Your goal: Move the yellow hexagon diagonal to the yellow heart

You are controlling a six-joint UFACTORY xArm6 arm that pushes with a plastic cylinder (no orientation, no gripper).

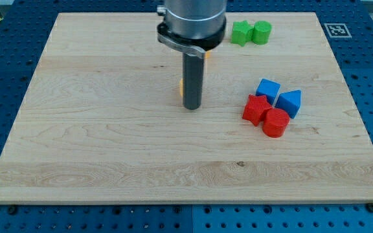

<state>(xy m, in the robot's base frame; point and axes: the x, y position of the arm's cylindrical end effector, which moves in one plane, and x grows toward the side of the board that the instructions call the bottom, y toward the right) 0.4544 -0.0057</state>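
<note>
My tip (192, 107) rests on the wooden board (109, 149) a little above its middle. A thin sliver of a yellow block (180, 85) shows at the rod's left edge, just above the tip. The rod hides the rest, so I cannot tell its shape. Another small yellow sliver (206, 55) peeks out at the right under the arm's head, and its shape is also hidden. I cannot tell which of them is the hexagon and which the heart.
A green star (240, 32) and a green round block (261, 31) touch at the board's top edge. At the right, a blue cube (268, 88), a blue triangle (291, 102), a red star (256, 109) and a red cylinder (276, 123) are clustered together.
</note>
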